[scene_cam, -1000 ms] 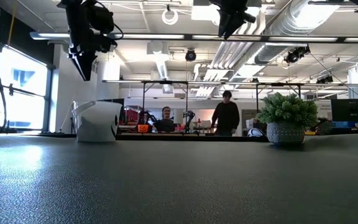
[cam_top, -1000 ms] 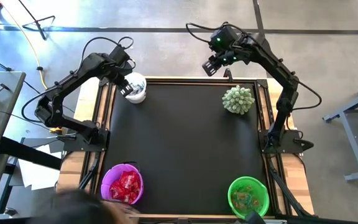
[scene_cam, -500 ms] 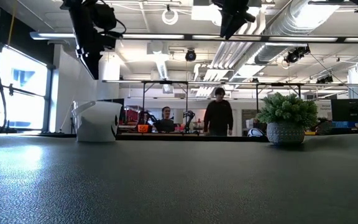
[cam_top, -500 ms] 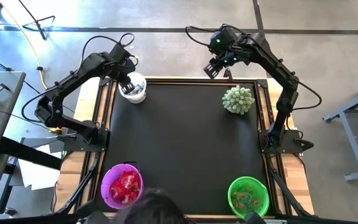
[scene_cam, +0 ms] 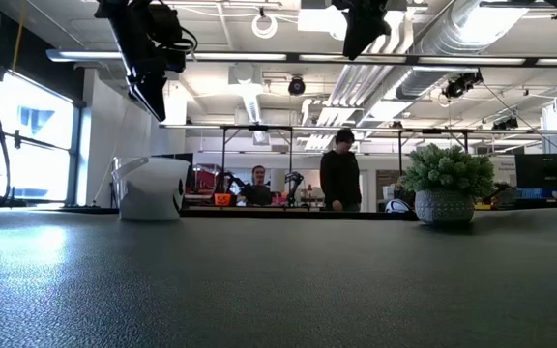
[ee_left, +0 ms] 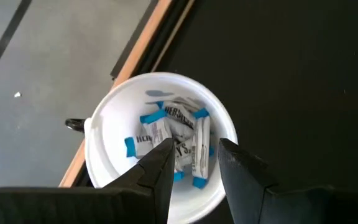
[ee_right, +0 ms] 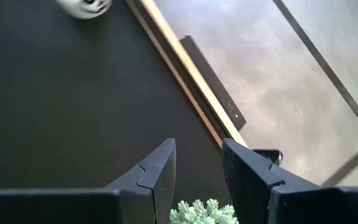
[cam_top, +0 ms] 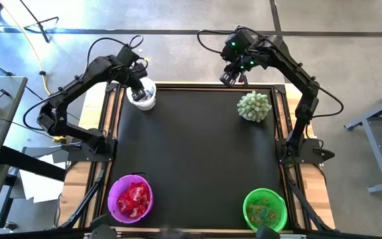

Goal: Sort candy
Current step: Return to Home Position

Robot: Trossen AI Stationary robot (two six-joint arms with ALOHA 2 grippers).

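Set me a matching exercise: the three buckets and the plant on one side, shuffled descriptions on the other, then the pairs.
1 white bucket
2 purple bucket
3 green bucket
4 plant

A holds red packets
B under the left gripper, holds blue-and-white bars
C spiky, holds no candy, nearest the right gripper
D holds greenish sweets

Pairs: 1-B, 2-A, 3-D, 4-C.

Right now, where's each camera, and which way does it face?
High: above the table, facing down; left claw over the white bucket, right claw near the potted plant.
Low: at tabletop height, facing level into the room; arms enter from above.
Left wrist: faces down past its fingers into the candy.
Right wrist: faces down past its fingers at the table edge.
High and low share bucket and plant.
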